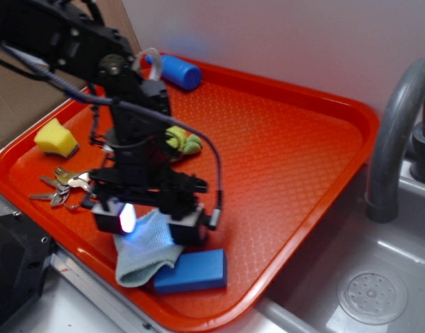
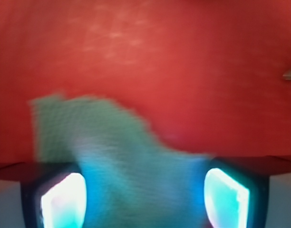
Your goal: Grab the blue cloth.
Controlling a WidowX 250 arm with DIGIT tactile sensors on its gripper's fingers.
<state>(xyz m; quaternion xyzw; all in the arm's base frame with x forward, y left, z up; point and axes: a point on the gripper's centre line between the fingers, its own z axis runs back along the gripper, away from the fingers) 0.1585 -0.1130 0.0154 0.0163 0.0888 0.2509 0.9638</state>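
Two glowing fingers (image 2: 63,199) of the black gripper (image 1: 151,220) stood apart with the small pale-blue terry cloth (image 1: 144,251) bunched between them; they did not pinch it. The cloth spilled from under the gripper onto the textured orange plastic tray (image 1: 282,146). Touching the cloth's edge lay a deep-blue rectangular sponge block (image 1: 192,270). Just left of the gripper sat a bunch of metal keys (image 1: 60,187), and just behind the gripper a crumpled green-yellow item (image 1: 182,141). Further off rested a yellow sponge (image 1: 55,137), and farthest a blue plastic bottle (image 1: 178,71).
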